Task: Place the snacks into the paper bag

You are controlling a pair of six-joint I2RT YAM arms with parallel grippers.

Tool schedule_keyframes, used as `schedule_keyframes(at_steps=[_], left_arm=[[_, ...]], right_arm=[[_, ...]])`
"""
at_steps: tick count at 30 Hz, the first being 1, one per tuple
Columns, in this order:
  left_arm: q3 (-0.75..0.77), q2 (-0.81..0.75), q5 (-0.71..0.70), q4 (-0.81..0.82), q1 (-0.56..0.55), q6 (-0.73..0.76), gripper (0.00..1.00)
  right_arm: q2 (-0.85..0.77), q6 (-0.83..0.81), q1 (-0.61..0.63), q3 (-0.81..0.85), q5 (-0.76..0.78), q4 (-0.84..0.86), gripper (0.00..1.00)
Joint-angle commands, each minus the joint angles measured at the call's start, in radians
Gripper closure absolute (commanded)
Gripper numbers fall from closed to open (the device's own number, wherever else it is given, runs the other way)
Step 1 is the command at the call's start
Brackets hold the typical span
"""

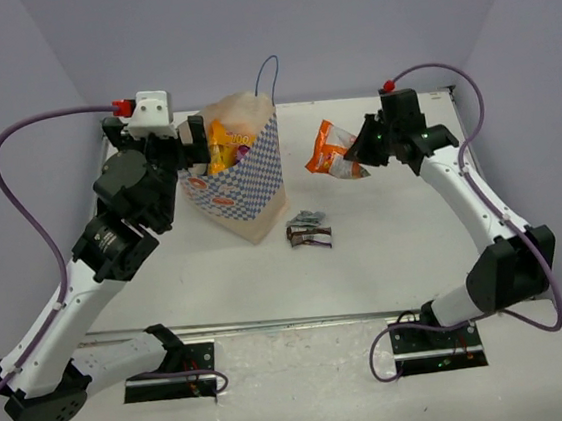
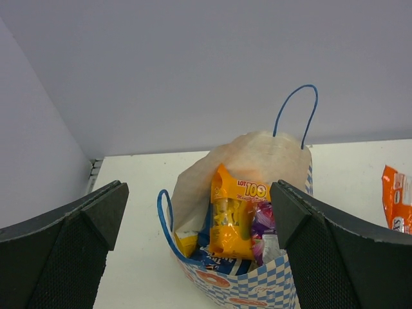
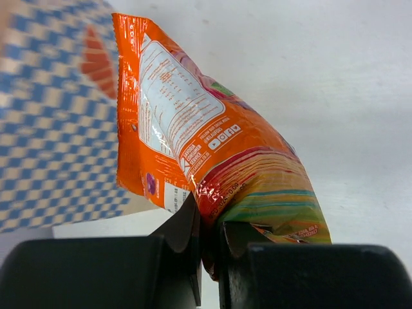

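Note:
The white paper bag (image 1: 248,179) with blue checkered sides stands upright at the table's middle left. In the left wrist view the bag (image 2: 257,290) holds a yellow-orange bag (image 2: 235,219), a purple packet (image 2: 264,222) and a blue-and-white bag (image 2: 212,257). My left gripper (image 1: 189,145) is open and empty, just left of the bag's mouth. My right gripper (image 1: 363,147) is shut on the orange packet (image 1: 333,152) and holds it in the air to the right of the bag; the packet (image 3: 212,154) fills the right wrist view. A small dark brown bar (image 1: 311,234) lies on the table.
A small grey-blue wrapper (image 1: 309,217) lies just behind the brown bar. Purple walls close in the table at the back and both sides. A thin blue cord handle (image 1: 266,71) sticks up from the bag's far side.

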Motion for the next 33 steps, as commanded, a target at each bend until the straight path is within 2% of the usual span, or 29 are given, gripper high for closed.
schedule_keyframes(at_steps=[1, 6, 11, 14, 15, 17, 18, 19, 20, 21, 23, 24, 25, 26, 27, 31, 33], left_arm=[[0.017, -0.008, 0.005, 0.018, 0.001, -0.012, 0.0], [0.008, -0.047, 0.01, -0.023, 0.001, -0.056, 0.0], [0.034, -0.064, 0.01, -0.062, 0.001, -0.061, 0.0], [0.046, -0.066, 0.003, -0.077, 0.001, -0.074, 0.0], [0.048, -0.068, 0.003, -0.082, 0.001, -0.1, 0.0], [0.045, -0.074, 0.002, -0.103, 0.001, -0.11, 0.0], [0.045, -0.084, 0.0, -0.112, 0.001, -0.119, 0.0], [0.043, -0.089, -0.001, -0.123, 0.001, -0.122, 0.0], [0.043, -0.098, -0.01, -0.143, 0.001, -0.127, 0.0], [0.04, -0.113, -0.018, -0.152, 0.001, -0.131, 0.0], [0.033, -0.139, -0.033, -0.168, 0.001, -0.131, 0.0], [0.029, -0.147, -0.038, -0.171, 0.001, -0.131, 0.0], [0.029, -0.155, -0.044, -0.175, 0.001, -0.13, 0.0], [0.034, -0.16, -0.044, -0.187, 0.001, -0.128, 0.0], [0.04, -0.163, -0.046, -0.197, 0.001, -0.127, 0.0], [0.072, -0.163, -0.053, -0.227, 0.001, -0.124, 0.0], [0.077, -0.166, -0.053, -0.227, 0.001, -0.124, 0.0]], right_arm=[[-0.079, -0.022, 0.047, 0.134, -0.103, 0.049, 1.0], [-0.073, 0.011, 0.111, 0.268, -0.249, 0.214, 1.0], [0.072, -0.019, 0.169, 0.494, -0.347, 0.222, 1.0], [0.119, 0.05, 0.202, 0.525, -0.404, 0.374, 1.0], [0.155, 0.085, 0.226, 0.531, -0.424, 0.449, 0.96], [0.207, 0.101, 0.252, 0.569, -0.429, 0.475, 0.84], [0.275, 0.101, 0.28, 0.644, -0.438, 0.466, 0.66], [0.31, 0.102, 0.291, 0.689, -0.44, 0.453, 0.54], [0.347, 0.104, 0.3, 0.73, -0.437, 0.434, 0.52], [0.381, 0.104, 0.312, 0.819, -0.443, 0.41, 0.55], [0.459, 0.116, 0.321, 0.908, -0.435, 0.409, 0.65], [0.475, 0.139, 0.326, 0.924, -0.426, 0.429, 0.66], [0.497, 0.148, 0.329, 0.935, -0.409, 0.443, 0.54], [0.501, 0.156, 0.331, 0.947, -0.391, 0.44, 0.37], [0.501, 0.161, 0.334, 0.962, -0.374, 0.436, 0.01], [0.371, 0.107, 0.334, 0.871, -0.277, 0.413, 0.01], [0.299, 0.058, 0.334, 0.745, -0.251, 0.396, 0.01]])
